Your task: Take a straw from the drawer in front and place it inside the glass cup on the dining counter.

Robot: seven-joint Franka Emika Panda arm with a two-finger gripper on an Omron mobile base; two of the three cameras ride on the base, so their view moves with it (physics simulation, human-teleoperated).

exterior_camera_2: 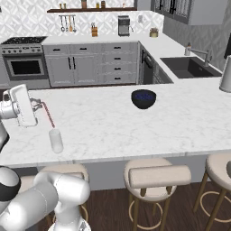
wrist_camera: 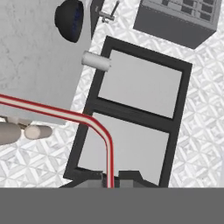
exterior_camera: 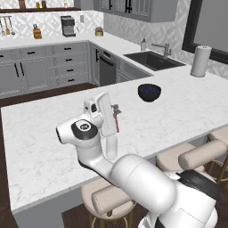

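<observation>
Gripper [exterior_camera_2: 39,104]-held straw [exterior_camera_2: 47,114] above glass cup [exterior_camera_2: 56,140]

Left base view: behind arm, at its left; looks forward and down over dining counter [exterior_camera: 187,107], toward sink corner at 1 o'clock. Mid-range.

Right base view: behind arm, at its right; looks forward and down over same counter [exterior_camera_2: 180,122], toward oven wall at 11 o'clock. Mid-range.

Shared by both: marble top, dark bowl [exterior_camera: 149,92] [exterior_camera_2: 144,99], glass cup [exterior_camera: 111,147] [exterior_camera_2: 56,140], stools along near edge.

Hand view: rolled hard sideways, faces far window wall; bowl [wrist_camera: 70,19] at 11 o'clock, straw [wrist_camera: 65,114] close to lens.
</observation>
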